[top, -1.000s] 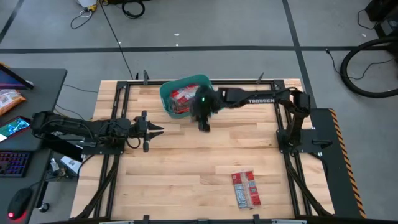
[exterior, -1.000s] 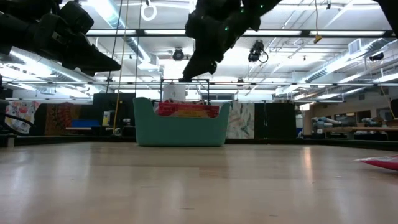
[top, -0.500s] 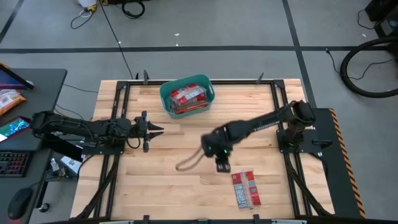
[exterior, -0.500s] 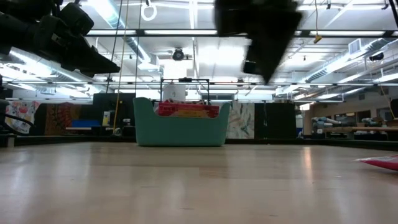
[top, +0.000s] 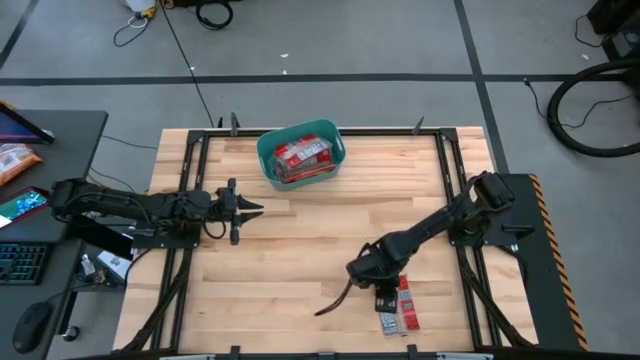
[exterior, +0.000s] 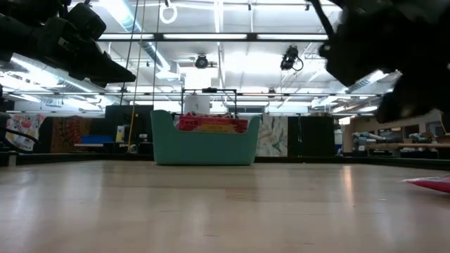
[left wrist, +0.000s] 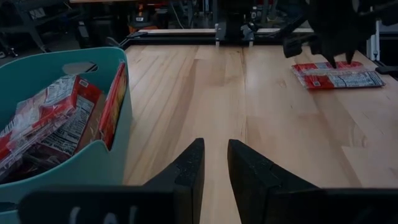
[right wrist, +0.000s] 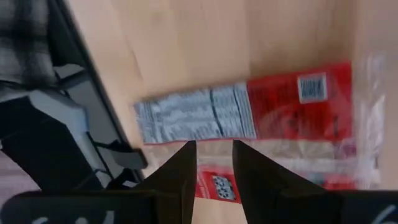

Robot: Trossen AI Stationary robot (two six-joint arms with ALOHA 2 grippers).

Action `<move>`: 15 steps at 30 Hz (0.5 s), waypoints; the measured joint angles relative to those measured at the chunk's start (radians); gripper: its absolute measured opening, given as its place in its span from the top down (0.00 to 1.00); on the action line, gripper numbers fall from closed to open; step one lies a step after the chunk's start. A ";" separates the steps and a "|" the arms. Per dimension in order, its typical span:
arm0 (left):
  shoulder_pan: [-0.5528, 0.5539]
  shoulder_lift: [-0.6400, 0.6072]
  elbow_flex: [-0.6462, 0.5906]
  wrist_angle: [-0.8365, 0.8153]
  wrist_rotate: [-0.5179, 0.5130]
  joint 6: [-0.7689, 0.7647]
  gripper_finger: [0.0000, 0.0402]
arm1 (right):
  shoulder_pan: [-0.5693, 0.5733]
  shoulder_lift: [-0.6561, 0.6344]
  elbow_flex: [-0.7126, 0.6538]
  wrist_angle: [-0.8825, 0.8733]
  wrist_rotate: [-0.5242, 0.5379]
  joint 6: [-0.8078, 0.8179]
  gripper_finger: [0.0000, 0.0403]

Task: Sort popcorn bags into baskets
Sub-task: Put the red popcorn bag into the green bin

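Note:
One red popcorn bag (top: 400, 308) with white label panels lies flat near the table's front right; it also shows in the right wrist view (right wrist: 249, 112) and in the left wrist view (left wrist: 336, 73). My right gripper (top: 385, 298) hangs above it, pointing steeply down, its fingers (right wrist: 180, 171) a narrow gap apart with nothing between them. The teal basket (top: 268, 160) stands at the far middle of the table with several red bags inside (top: 300, 158). My left gripper (top: 258, 208) waits at the table's left, held level above the wood, narrowly open and empty (left wrist: 214, 165).
Bare wood lies between the basket and the single bag. Black frame rails (top: 455, 190) run along the table's sides. A dark desk (top: 60, 130) to the left carries an orange packet (top: 15, 160), a phone and a keyboard.
My right gripper has swung from above the basket toward the table's near right, sinking and tipping to point steeply down, and now hangs over the single bag. The basket and the bag have stayed in place.

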 joint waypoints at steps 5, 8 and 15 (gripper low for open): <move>0.000 0.000 0.000 -0.006 0.000 0.000 0.81 | 0.012 0.000 -0.081 0.010 0.030 0.024 0.73; 0.000 0.000 0.000 -0.007 0.000 0.000 0.81 | -0.001 0.000 -0.114 0.000 0.099 -0.009 0.73; 0.000 0.000 0.000 -0.007 0.000 0.000 0.81 | -0.113 -0.004 -0.083 -0.067 0.328 -0.144 0.75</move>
